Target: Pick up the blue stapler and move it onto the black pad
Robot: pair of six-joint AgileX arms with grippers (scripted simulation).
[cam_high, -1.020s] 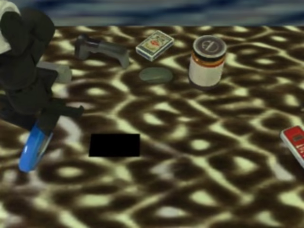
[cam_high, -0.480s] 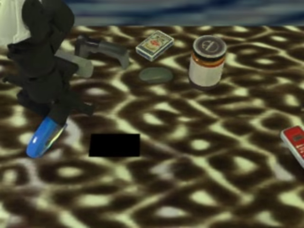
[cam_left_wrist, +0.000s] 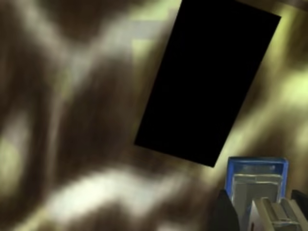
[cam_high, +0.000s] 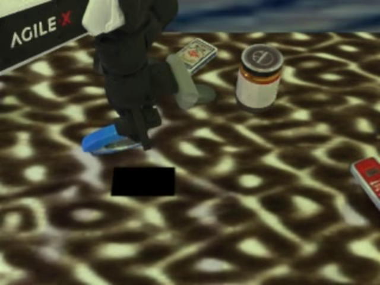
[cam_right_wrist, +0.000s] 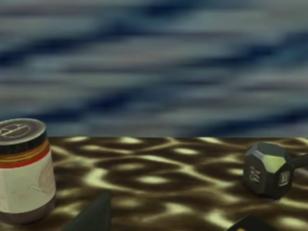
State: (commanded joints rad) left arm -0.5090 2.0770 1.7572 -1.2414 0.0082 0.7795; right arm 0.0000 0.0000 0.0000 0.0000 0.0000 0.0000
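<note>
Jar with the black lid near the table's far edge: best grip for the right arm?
Take the jar across its straight body below the lid, coming in level from the open table on the right. It stands upright, the walls look parallel, and that side is clear; the left gripper with the blue stapler works on the other side.

Even, moderate light throughout; left wrist view's tabletop looks smeared and soft.

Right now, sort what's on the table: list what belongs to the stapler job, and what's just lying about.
Belongs to the job:
- blue stapler, held in the left pincer
- black pad, bare, just in front of the stapler

Just lying about:
- jar
- card box
- grey-green disc
- red item at the right edge
- dumbbell
</note>
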